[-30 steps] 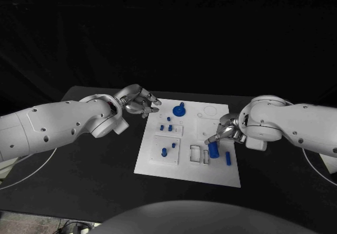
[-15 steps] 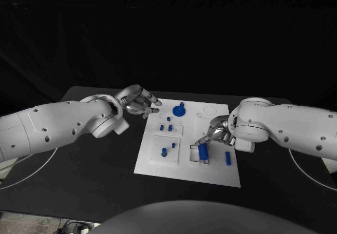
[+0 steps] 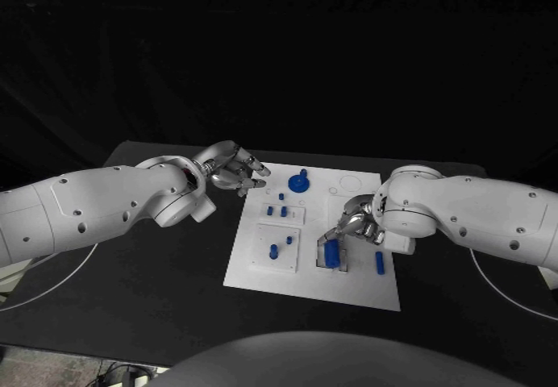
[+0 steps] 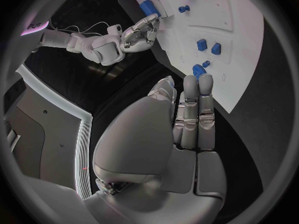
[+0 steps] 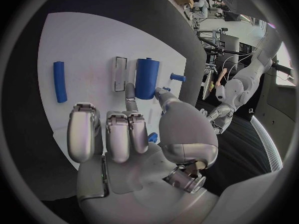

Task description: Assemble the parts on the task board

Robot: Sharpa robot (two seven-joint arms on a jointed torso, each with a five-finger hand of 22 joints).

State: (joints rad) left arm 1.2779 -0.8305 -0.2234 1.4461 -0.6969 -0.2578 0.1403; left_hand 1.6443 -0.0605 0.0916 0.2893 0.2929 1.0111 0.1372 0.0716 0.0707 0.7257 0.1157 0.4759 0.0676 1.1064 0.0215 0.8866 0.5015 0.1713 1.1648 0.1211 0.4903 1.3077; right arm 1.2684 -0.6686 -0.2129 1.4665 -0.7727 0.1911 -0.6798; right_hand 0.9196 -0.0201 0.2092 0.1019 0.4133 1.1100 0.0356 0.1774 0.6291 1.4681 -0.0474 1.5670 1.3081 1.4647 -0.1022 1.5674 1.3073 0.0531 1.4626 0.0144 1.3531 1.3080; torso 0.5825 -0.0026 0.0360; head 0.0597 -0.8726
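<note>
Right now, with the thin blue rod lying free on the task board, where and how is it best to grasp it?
Probably at its middle, from above. The thin blue rod lies flat on the task board, so only its long sides are free to pinch. The right hand is nearest but holds the thick blue cylinder at the slot. The left hand hovers off the board's far corner.

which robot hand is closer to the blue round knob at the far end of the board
Left. The left robot hand hovers just off the board's far left corner, close beside the knob. The right robot hand is farther down the board, holding a blue cylinder.
</note>
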